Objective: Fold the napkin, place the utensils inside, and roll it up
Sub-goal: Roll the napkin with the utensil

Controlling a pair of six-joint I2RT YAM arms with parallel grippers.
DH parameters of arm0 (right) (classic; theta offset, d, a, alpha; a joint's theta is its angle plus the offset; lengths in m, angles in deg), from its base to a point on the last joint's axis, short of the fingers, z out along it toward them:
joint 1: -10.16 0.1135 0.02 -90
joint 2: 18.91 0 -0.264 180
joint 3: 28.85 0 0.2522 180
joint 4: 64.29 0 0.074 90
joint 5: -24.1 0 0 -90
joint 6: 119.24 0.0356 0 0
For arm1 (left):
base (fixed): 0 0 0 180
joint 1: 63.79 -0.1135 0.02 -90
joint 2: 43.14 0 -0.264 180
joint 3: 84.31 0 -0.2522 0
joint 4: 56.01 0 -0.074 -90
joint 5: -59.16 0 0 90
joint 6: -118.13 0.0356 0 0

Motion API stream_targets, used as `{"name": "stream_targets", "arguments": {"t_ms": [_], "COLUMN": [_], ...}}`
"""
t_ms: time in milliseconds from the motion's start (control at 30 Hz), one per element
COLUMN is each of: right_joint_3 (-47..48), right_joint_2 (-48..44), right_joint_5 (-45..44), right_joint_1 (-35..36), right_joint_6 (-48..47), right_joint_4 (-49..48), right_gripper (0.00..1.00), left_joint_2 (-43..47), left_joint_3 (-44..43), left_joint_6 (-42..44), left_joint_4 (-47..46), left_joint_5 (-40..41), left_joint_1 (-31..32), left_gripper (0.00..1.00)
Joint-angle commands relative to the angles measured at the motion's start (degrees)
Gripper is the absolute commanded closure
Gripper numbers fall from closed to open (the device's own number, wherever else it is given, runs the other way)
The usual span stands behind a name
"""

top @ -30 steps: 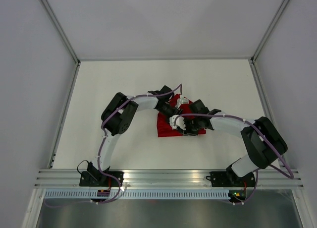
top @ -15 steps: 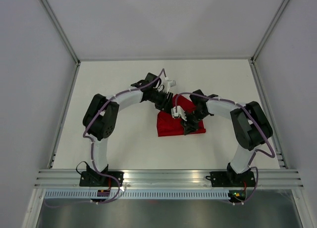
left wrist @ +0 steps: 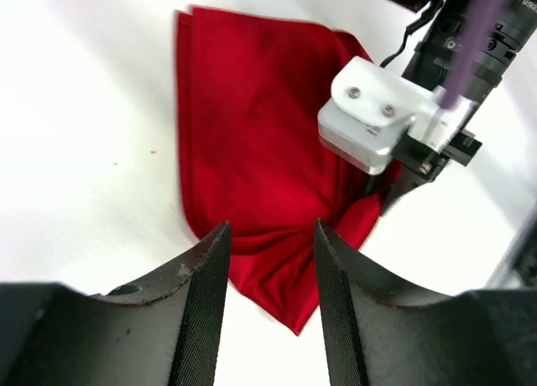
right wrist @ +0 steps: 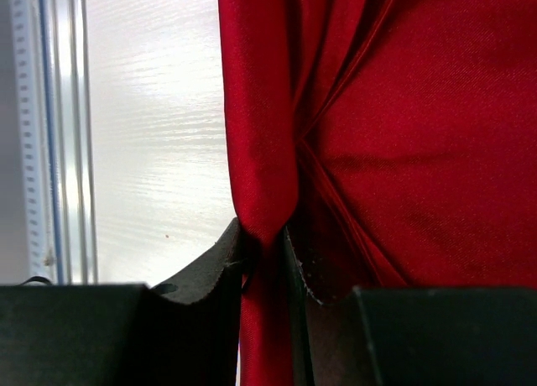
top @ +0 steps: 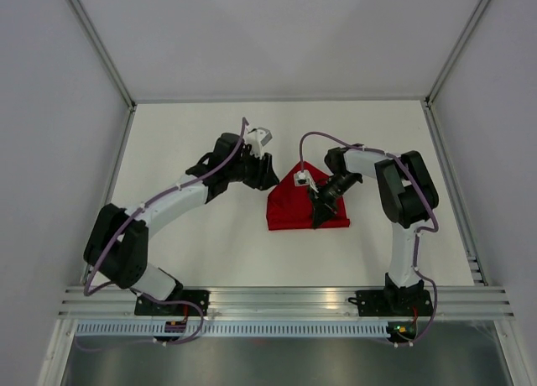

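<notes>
Right gripper (right wrist: pixel 264 243): closed on a narrow raised ridge of the napkin (right wrist: pixel 419 151); cloth is pinched between both fingers.
Left gripper (left wrist: pixel 270 235): jaws apart, holding nothing; hovers just beside the napkin's far-left corner, clear of the cloth.
Napkin position: flat on the tabletop (top: pixel 185 130) between the two arms, partly folded, with a peaked corner on the far side and creases running into the pinch.
Step in hand (judgement): rolling the folded napkin up from its near edge; the layers are uneven, so the roll does not look finished.
Procedure, right arm: lift the pinched ridge only enough to free it, roll it over toward the far side, and set it down before releasing.
Procedure, left arm: lower onto the opposite edge to anchor it, so that the thin cloth does not drag along with the pull.
Caution: the fabric looks slippery; a shallow pinch may slide off, and a fast pull will bunch the layers.
Utensils: none visible in any view.
Surroundings: aluminium rail (top: pixel 285 300) along the near edge; plain enclosure walls on three sides.
Obstructions: the right arm's white camera housing (left wrist: pixel 377 117) sits close in front of the left gripper; plan paths so that the wrists do not meet above the napkin.
</notes>
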Motion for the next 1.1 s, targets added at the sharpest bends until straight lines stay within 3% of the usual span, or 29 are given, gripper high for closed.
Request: {"name": "stream_targets", "arguments": {"t_ms": [0,267,533,733,1067], "right_joint_3": [-0.5,2.0,3.0,3.4,4.6], "right_joint_2": [5.8,8.2,9.4,9.8,11.0], "right_joint_5": [-7.2,-7.3,-7.3,-7.3,-7.6], "right_joint_1": [-0.5,-0.7,-0.8,-0.8,-0.8], "right_joint_6": [-4.4,-2.7,-1.5,-0.7,-0.3], "right_joint_4": [3.0,4.3,4.7,4.6,5.4], "right_gripper": [0.88,0.88,0.88,0.88,0.88], "left_joint_2": [6.6,7.9,-1.8,-11.3,-16.7], "left_joint_3": [5.9,11.0,9.1,4.8,3.2], "left_joint_6": [0.9,14.3,21.2,24.8,27.5], "left_joint_4": [-8.3,-12.0,-14.0,-12.7,-15.6], "left_joint_5": [11.8,29.6,33.7,33.9,32.8], "left_joint_1": [3.2,21.3,33.1,36.0,36.3], "left_gripper": [0.5,0.45,0.44,0.44,0.44]}}
